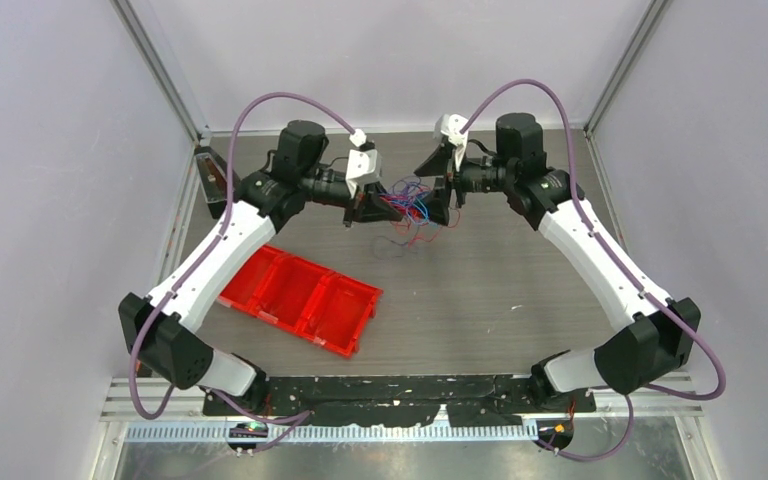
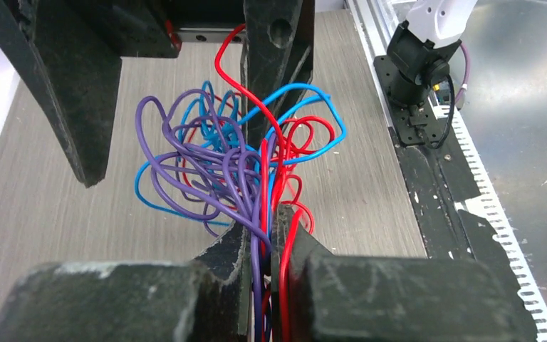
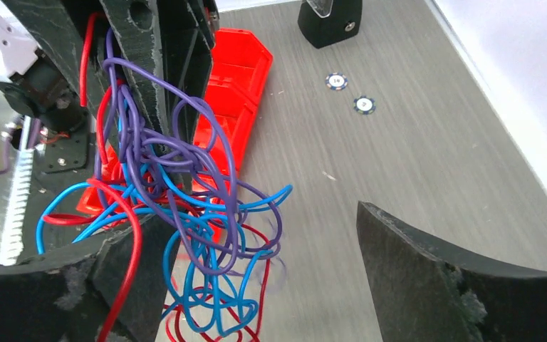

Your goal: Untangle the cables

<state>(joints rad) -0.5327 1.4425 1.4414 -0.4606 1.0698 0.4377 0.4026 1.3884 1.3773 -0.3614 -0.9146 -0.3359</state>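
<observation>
The left gripper (image 2: pixel 260 228) clamped the cables (image 2: pixel 214 164); the right gripper (image 3: pixel 256 224) gaped open and needed to pinch just one stray loop, pulling gently.

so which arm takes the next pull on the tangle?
Right, likely: the right gripper is open at the cables, free to grab; the left gripper is shut on them, anchoring the tangle.

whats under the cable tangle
The left gripper holds the cables up off the table. Below them only bare tabletop shows, with a few strands dangling toward it. The tangle partly covers the patch right beneath it.
</observation>
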